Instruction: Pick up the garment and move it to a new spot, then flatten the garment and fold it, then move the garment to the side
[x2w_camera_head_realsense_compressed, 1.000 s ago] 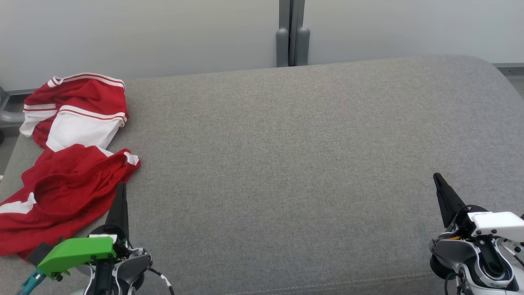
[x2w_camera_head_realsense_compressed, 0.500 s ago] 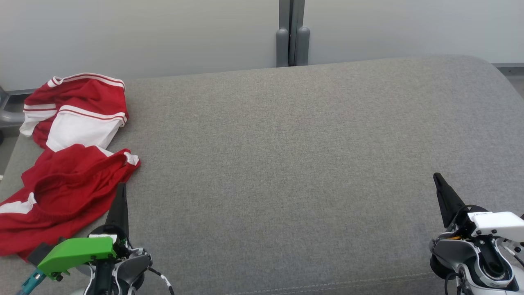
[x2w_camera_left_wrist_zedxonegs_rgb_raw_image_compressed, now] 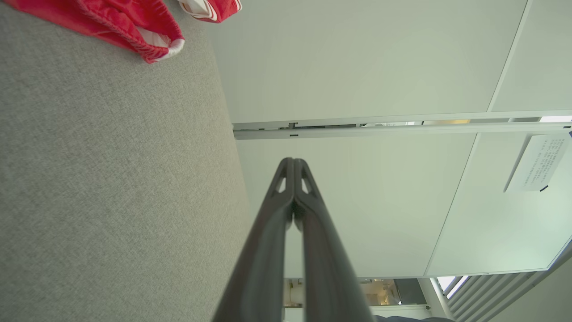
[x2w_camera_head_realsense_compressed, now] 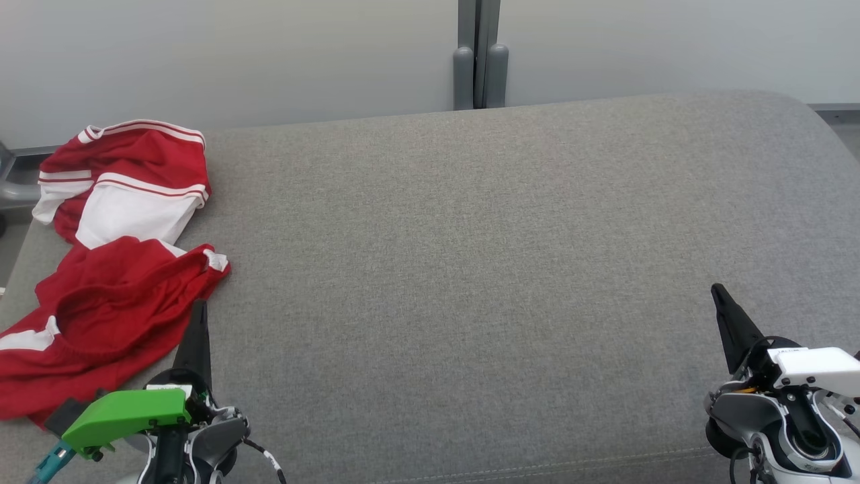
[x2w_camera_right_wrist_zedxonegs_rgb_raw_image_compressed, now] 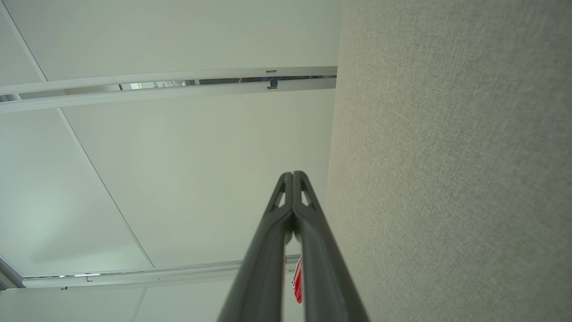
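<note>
The garment [x2w_camera_head_realsense_compressed: 114,262], red with white panels and stripes, lies crumpled at the far left of the grey padded surface [x2w_camera_head_realsense_compressed: 470,269]. Its edge shows at the top left of the left wrist view [x2w_camera_left_wrist_zedxonegs_rgb_raw_image_compressed: 134,27], and a red sliver peeks past the fingers in the right wrist view [x2w_camera_right_wrist_zedxonegs_rgb_raw_image_compressed: 297,277]. My left gripper [x2w_camera_head_realsense_compressed: 199,308] is shut and empty, its tip just right of the garment's near edge and pointing up the head view. My right gripper [x2w_camera_head_realsense_compressed: 717,290] is shut and empty at the lower right, far from the garment. Both wrist views show the fingertips pressed together [x2w_camera_left_wrist_zedxonegs_rgb_raw_image_compressed: 293,162] [x2w_camera_right_wrist_zedxonegs_rgb_raw_image_compressed: 292,175].
A pale wall runs behind the surface, with a grey post [x2w_camera_head_realsense_compressed: 479,54] at its middle. The surface's rounded right end [x2w_camera_head_realsense_compressed: 813,121] and stitched front edge [x2w_camera_head_realsense_compressed: 537,467] bound it. A grey frame part [x2w_camera_head_realsense_compressed: 13,191] sits beyond the left edge.
</note>
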`<state>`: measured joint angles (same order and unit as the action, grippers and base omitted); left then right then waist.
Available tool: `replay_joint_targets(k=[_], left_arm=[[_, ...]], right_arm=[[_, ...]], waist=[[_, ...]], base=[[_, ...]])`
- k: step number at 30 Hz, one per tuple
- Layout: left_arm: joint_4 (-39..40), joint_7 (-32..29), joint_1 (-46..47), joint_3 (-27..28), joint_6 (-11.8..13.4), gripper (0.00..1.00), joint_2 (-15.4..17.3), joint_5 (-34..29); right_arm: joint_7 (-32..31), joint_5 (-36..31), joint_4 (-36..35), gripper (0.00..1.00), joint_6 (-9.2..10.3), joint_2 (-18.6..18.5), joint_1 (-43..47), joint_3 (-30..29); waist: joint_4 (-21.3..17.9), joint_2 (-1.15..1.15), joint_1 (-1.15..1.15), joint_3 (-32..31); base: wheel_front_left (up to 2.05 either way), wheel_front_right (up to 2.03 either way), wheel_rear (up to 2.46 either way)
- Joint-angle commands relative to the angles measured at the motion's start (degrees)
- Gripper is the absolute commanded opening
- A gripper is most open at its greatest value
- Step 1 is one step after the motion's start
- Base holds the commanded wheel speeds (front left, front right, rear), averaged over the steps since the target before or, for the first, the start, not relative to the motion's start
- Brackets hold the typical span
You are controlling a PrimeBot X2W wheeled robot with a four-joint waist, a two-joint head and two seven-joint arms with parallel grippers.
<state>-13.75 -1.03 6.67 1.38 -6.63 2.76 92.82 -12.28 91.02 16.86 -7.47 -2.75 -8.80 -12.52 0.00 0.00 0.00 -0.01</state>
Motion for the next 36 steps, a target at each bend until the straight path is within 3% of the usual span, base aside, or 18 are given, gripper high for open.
replay_joint_targets(k=[1, 36], left_arm=[[-0.02, -0.1, 0.86, -0.03, -0.37, 0.0, 0.06, 0.29], [-0.02, -0.1, 0.86, -0.03, -0.37, 0.0, 0.06, 0.29]], right_arm=[[-0.12, 0.2, 0.06, 0.0, -0.05, -0.27, -0.54, -0.1], [-0.12, 0.2, 0.06, 0.0, -0.05, -0.27, -0.54, -0.1]], waist=[[0.0, 0.0, 0.0, 0.0], [0.0, 0.0, 0.0, 0.0]], base=[[0.0, 0.0, 0.0], [0.0, 0.0, 0.0]])
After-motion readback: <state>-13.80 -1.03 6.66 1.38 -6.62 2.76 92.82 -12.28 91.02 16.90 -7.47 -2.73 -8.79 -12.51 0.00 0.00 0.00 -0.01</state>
